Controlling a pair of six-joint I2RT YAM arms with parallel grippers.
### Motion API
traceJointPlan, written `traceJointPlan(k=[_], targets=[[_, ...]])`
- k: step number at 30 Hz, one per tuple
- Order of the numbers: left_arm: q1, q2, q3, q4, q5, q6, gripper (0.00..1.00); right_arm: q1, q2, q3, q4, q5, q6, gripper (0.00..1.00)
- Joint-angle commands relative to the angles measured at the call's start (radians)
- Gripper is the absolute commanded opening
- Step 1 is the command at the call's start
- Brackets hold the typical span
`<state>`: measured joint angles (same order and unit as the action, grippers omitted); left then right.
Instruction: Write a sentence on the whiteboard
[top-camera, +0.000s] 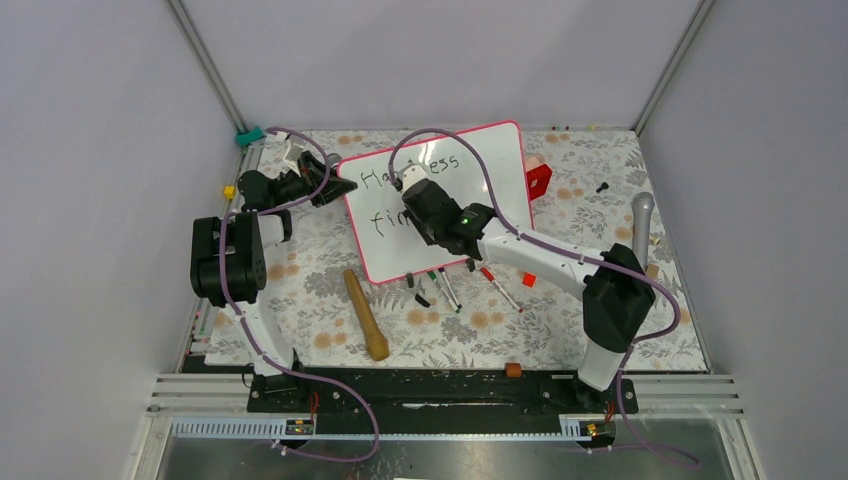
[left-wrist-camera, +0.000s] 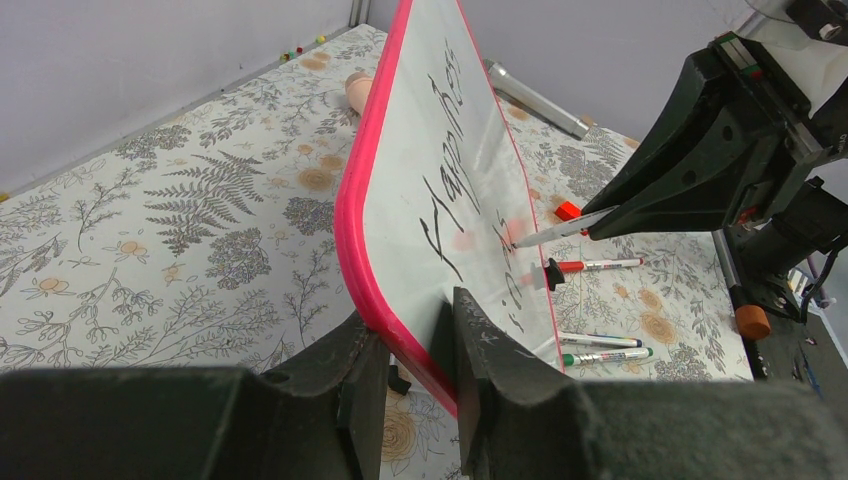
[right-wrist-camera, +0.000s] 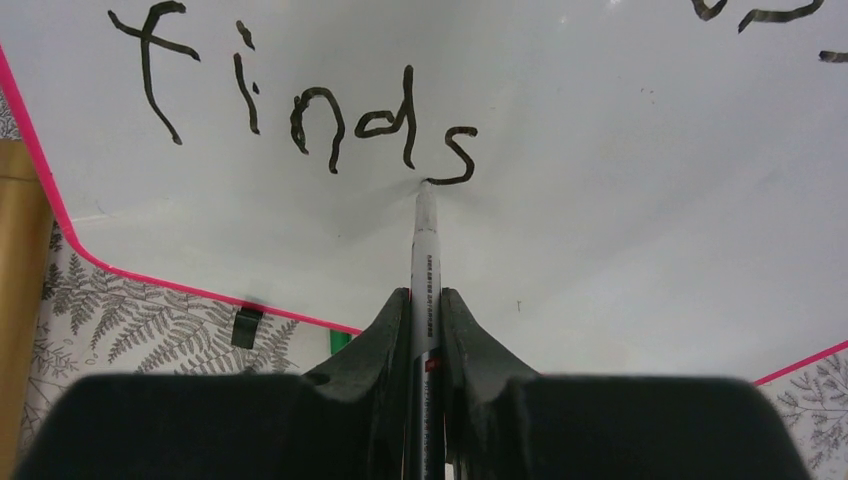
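Second line underway: the whiteboard (top-camera: 508, 145) lies under the marker (right-wrist-camera: 425, 260) tip.
The sentence (right-wrist-camera: 310, 110) reads "Happiness" on the upper line and "finds" just left of the tip, which touches the tail of the "s". The right gripper (right-wrist-camera: 425, 300) is clamped tight on the marker's barrel. The left gripper (left-wrist-camera: 415, 330) pinches the whiteboard's edge, jaws narrowly apart. "Happiness finds" seems unfinished, and bare surface remains right of the tip.

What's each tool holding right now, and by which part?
Left tool: whiteboard, clamped on its pink frame edge. Right tool: marker, gripped on the barrel, tip touching the whiteboard.
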<state>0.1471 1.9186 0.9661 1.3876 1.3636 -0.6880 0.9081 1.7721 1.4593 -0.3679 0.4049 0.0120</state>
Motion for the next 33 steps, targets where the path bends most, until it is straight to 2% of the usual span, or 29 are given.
traceJointPlan(k=[1,10,17,33], targets=[[-0.027,0.009,-0.038,0.081,0.291,0.169,0.0,-0.009,-0.108,-0.056,0.081,-0.034,-0.007,0.0],[-0.027,0.013,-0.035,0.081,0.292,0.165,0.0,-0.039,-0.26,-0.157,0.172,0.021,-0.049,0.0],[-0.028,0.011,-0.036,0.082,0.29,0.166,0.0,-0.091,-0.207,-0.101,0.094,0.054,-0.027,0.0],[-0.028,0.009,-0.038,0.082,0.291,0.169,0.0,-0.107,-0.116,-0.029,0.056,-0.028,-0.018,0.0]])
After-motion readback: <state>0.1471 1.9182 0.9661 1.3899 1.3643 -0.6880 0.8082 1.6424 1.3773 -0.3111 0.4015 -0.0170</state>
